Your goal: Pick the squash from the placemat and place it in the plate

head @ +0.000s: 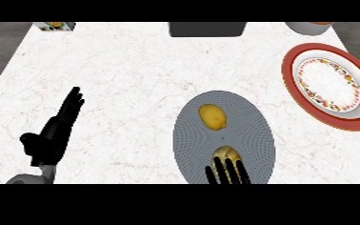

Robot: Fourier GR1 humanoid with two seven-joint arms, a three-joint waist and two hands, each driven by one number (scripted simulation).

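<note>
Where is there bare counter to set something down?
The wide stretch between the left hand and the placemat is bare, up to the dark block. The strip between placemat and plate is narrow. The right hand crowds the placemat's near end.

I'm seeing a white marbled counter [134,71] carrying a grey oval placemat [255,134] and a red-rimmed patterned round plate [289,72].

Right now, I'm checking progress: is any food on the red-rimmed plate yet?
No, the plate is bare; the squash and the lemon lie on the grey placemat.
</note>
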